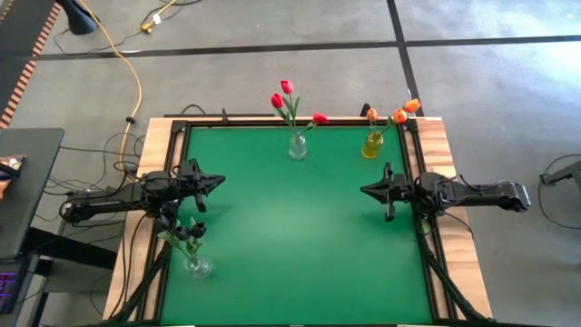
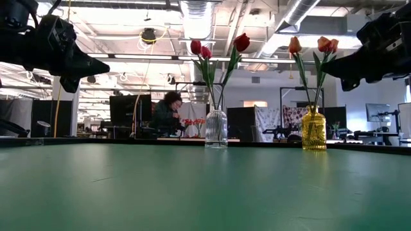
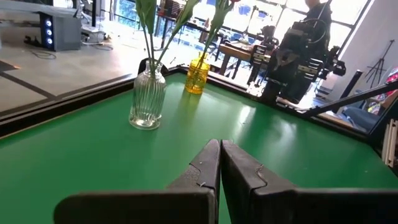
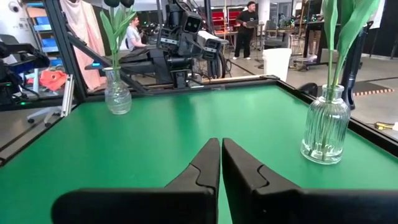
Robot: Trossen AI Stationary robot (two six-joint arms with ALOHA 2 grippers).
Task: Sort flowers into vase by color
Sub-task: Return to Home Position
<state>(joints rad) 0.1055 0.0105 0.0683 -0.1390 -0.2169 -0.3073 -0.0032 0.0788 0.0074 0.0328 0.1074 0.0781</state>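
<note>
Three red tulips (image 1: 289,100) stand with their stems in a clear ribbed vase (image 1: 298,146) at the table's far edge, also seen as the ribbed vase (image 3: 148,98). Orange tulips (image 1: 397,113) stand in a yellow vase (image 1: 372,144) near the far right corner. Dark tulips (image 1: 188,232) stand in a clear vase (image 1: 197,264) near the left edge, close below the left arm. My left gripper (image 1: 218,182) hovers shut above the left side of the table, touching nothing. My right gripper (image 1: 366,191) hovers shut above the right side, facing it.
The green mat (image 1: 300,236) is framed by a dark rail and wooden border (image 1: 445,145). Open mat lies between the two grippers and toward the near edge. A person (image 2: 168,112) sits in the room beyond the far edge.
</note>
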